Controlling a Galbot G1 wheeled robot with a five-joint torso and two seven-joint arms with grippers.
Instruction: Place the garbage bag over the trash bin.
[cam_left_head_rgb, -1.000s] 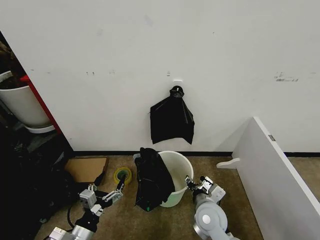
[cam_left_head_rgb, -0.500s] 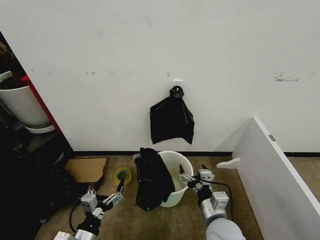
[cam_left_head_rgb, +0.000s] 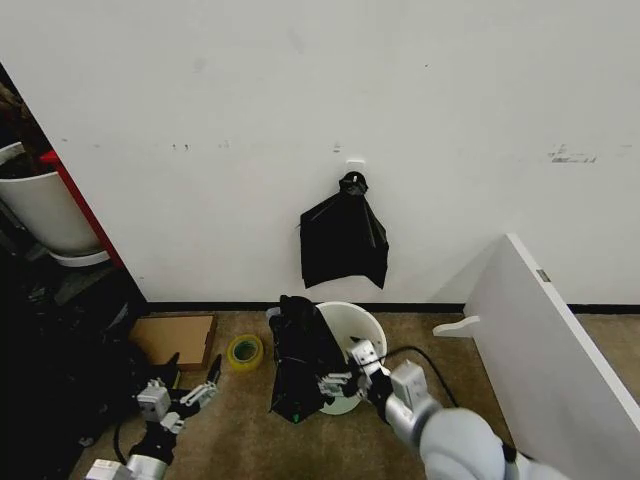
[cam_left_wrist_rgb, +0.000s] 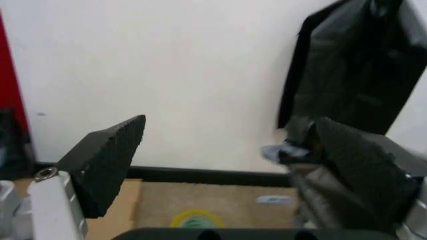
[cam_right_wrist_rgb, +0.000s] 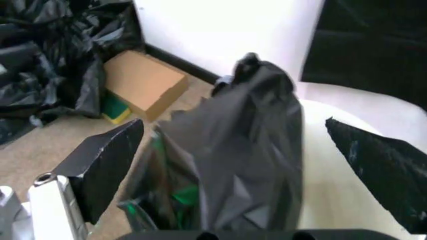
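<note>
The white trash bin (cam_left_head_rgb: 358, 330) stands on the carpet by the wall. The black garbage bag (cam_left_head_rgb: 303, 362) is draped over the bin's left side and hangs down to the floor. My right gripper (cam_left_head_rgb: 343, 372) is open at the bin's front, right beside the bag's edge. In the right wrist view the garbage bag (cam_right_wrist_rgb: 253, 145) fills the space between the spread fingers (cam_right_wrist_rgb: 107, 165), with the bin (cam_right_wrist_rgb: 333, 170) behind it. My left gripper (cam_left_head_rgb: 200, 385) is open in the air, well left of the bag, holding nothing. The left wrist view shows its open gripper (cam_left_wrist_rgb: 230, 121) facing the wall.
A knotted black bunch (cam_left_head_rgb: 343, 242) hangs on the wall above the bin. A yellow tape roll (cam_left_head_rgb: 244, 350) and a cardboard box (cam_left_head_rgb: 172, 338) lie left of the bin. A white board (cam_left_head_rgb: 550, 340) leans at the right. A white plant pot (cam_left_head_rgb: 45, 210) and dark bags (cam_left_head_rgb: 60, 390) crowd the left.
My right gripper has swung from the bin's right side across its front to the bag's edge. The left gripper has drawn back down and to the left, away from the bag.
</note>
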